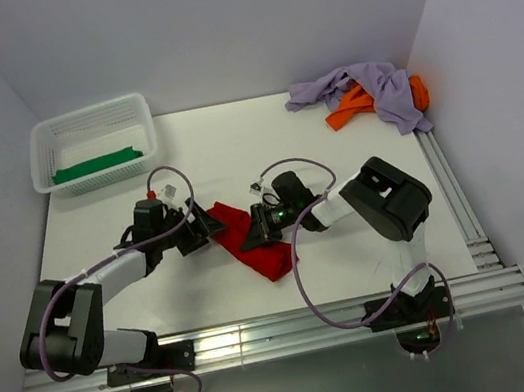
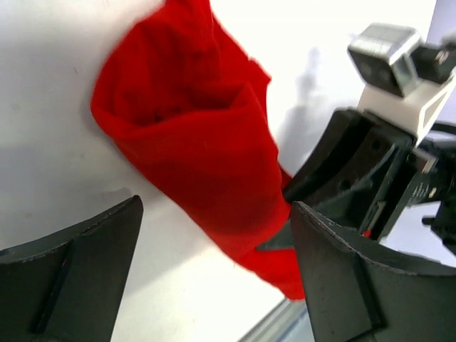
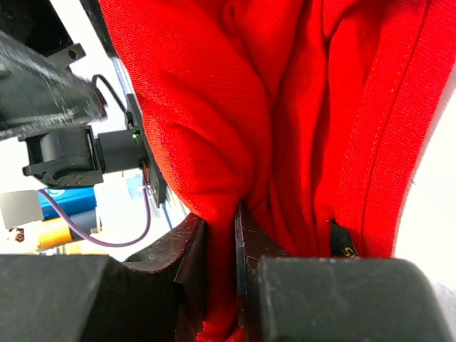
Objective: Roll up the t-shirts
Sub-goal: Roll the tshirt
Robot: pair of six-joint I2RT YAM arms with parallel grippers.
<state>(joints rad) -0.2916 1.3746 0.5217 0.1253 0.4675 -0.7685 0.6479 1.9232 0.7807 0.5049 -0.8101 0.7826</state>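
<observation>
A bright red t-shirt (image 1: 254, 242) lies partly rolled into a bundle at the middle of the white table (image 1: 351, 241). My right gripper (image 1: 259, 227) comes at it from the right and is shut on a fold of the red cloth (image 3: 285, 107), pinched between its jaws (image 3: 222, 217). My left gripper (image 1: 208, 224) sits at the bundle's left end, open, its jaws (image 2: 214, 206) spread wide with the red t-shirt (image 2: 192, 149) just ahead of them and nothing pinched. A green t-shirt (image 1: 97, 165) lies folded in the basket. Lavender (image 1: 370, 86) and orange (image 1: 353, 109) t-shirts lie heaped at the back right.
The white mesh basket (image 1: 40, 144) stands at the back left corner. Aluminium rails (image 1: 315, 324) run along the near edge and up the right side of the table. White walls close in the left, back and right. The right arm's wrist (image 2: 377, 164) is close to the left gripper.
</observation>
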